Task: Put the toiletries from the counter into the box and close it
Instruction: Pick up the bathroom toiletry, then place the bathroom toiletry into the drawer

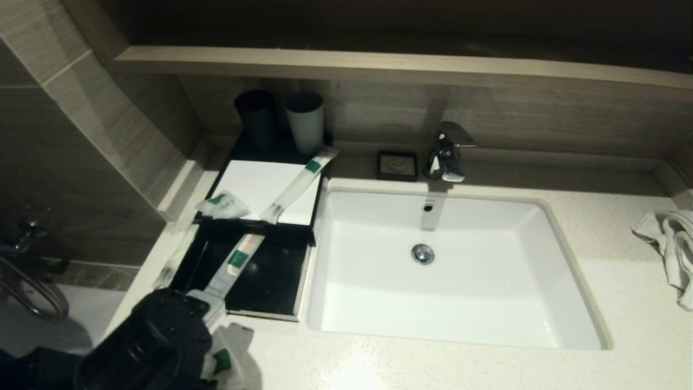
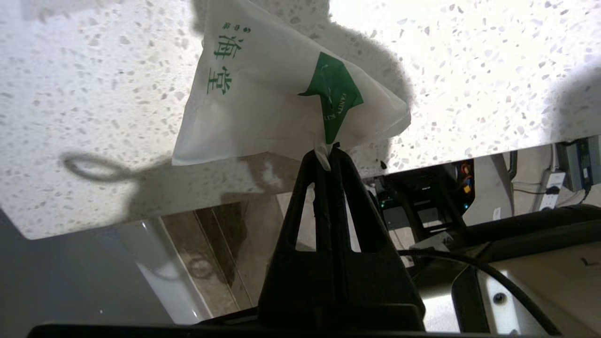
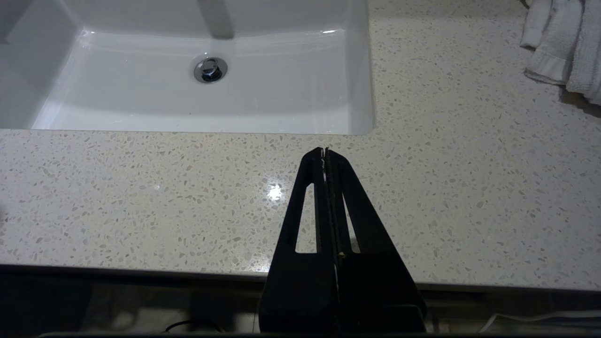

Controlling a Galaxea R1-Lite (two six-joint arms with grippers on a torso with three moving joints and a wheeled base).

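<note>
Left gripper (image 2: 327,151) pinches a sachet (image 2: 286,89) by one corner (flimsy hold); carry it slowly toward twelve o'clock over the box (image 1: 254,271). Right gripper (image 3: 325,151) idles clenched, empty.

A white rectangular ceramic sink (image 1: 460,271) is sunk into the speckled pale stone counter (image 1: 622,325), with a round chrome drain (image 1: 422,253) at its middle. Behind it stands a chrome lever faucet (image 1: 446,151), and just beside that a small square black dish (image 1: 398,165). A crumpled white cloth towel (image 1: 668,244) lies at the counter's far right edge.
</note>
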